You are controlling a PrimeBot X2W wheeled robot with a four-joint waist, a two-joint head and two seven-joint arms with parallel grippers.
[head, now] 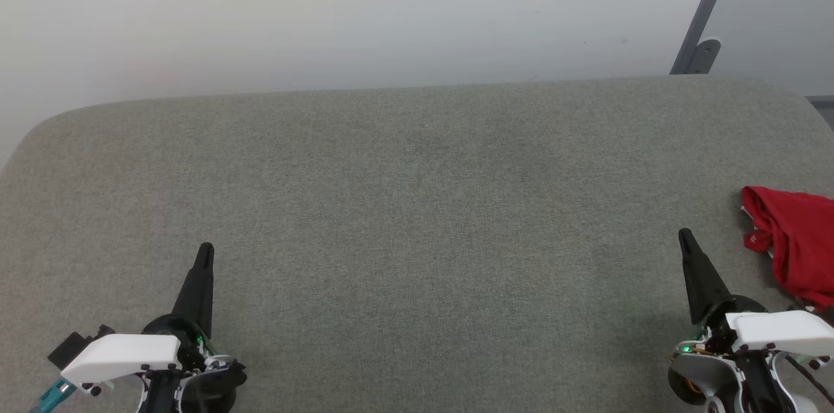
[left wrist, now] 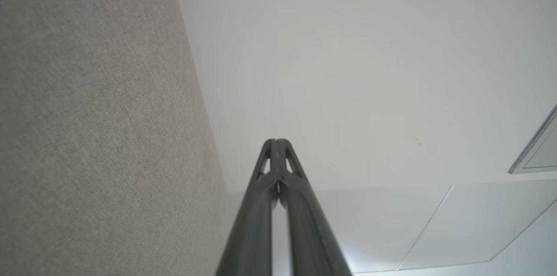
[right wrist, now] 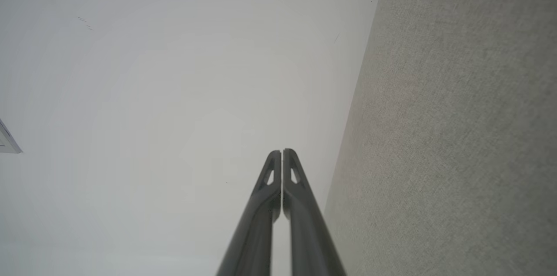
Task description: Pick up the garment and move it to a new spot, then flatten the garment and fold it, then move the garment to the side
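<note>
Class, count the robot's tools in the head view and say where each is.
2. The left tool sits at the lower left, the right tool at the lower right, near the red garment.

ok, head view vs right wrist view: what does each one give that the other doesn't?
Head view adds: the red garment, crumpled at the right edge of the grey fabric surface, to the right of the right gripper and untouched by it, plus the left gripper at lower left. Right wrist view adds: a close look along the right gripper's jaws, shut with nothing between them. Both: the right gripper, the fabric surface and the pale wall.
</note>
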